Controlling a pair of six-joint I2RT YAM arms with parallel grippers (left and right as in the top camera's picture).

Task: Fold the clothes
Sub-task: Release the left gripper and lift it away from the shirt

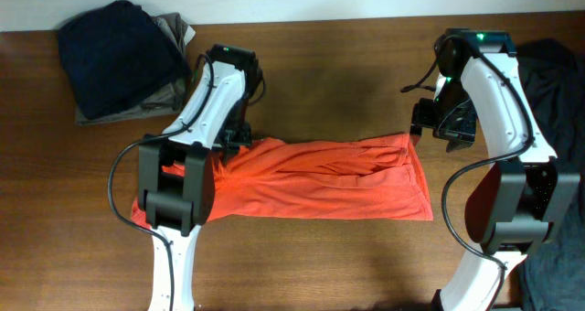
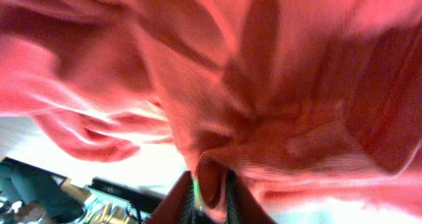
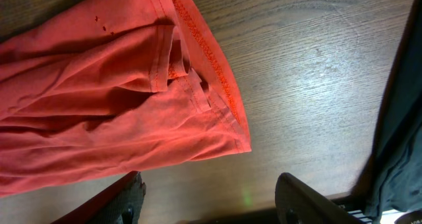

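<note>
1. T-shirt (image 1: pixel 320 178) lies mid-table as a long rumpled band, apparently doubled lengthwise; judged mid-fold, with the cross-fold not yet made
2. Left gripper (image 2: pixel 210 192) at the band's left end, fingers pinched on a fold of it; right gripper (image 3: pixel 211 184) spread wide, empty, just off the right hem
3. Next move likely calls for taking an end and carrying it across, edges matched
4. Surface: dark wood table (image 1: pixel 366 55); navy and tan folded garments (image 1: pixel 114 59) far left, dark cloth (image 1: pixel 558 73) at right edge; room barely shows

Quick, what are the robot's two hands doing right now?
Left gripper: closed on a fold of the orange-red T-shirt.
Right gripper: open, holding nothing, over the table.
</note>
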